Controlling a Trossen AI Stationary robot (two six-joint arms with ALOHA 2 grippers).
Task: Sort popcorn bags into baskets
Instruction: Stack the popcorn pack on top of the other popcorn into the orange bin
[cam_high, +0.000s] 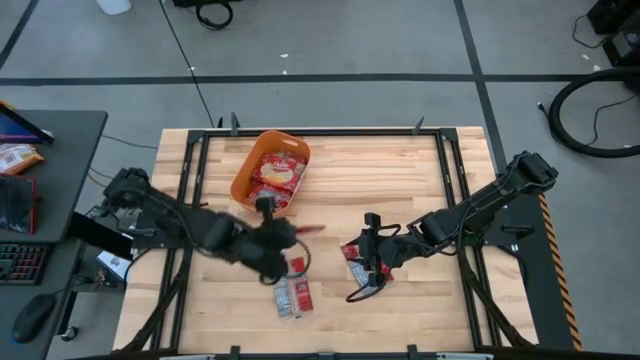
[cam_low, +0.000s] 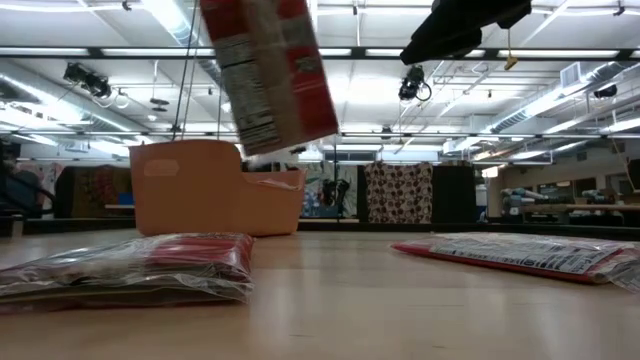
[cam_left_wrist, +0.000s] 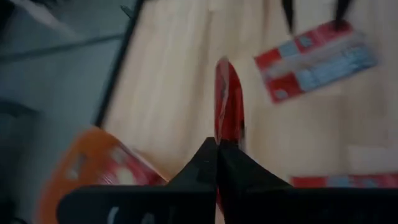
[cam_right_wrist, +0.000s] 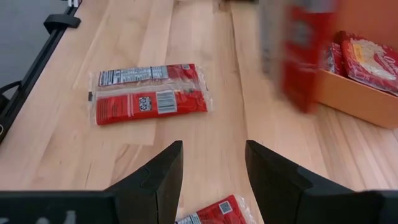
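Bag lifted toward the orange basket (cam_high: 243, 172)

Left end effector (cam_left_wrist: 217, 144) clamped on a popcorn bag (cam_left_wrist: 228, 102); carry it over the rim before letting go; right end effector (cam_right_wrist: 212, 163) apart, centre frame.

A pale planked wooden table (cam_high: 400, 170) in a black metal frame stands on a grey floor (cam_high: 330, 40) crossed by dark lines. Long ceiling strip lights (cam_low: 560, 100) glow overhead. A black side desk (cam_high: 70, 140) sits nearby, and patterned cloths (cam_low: 398, 192) hang at the far wall.
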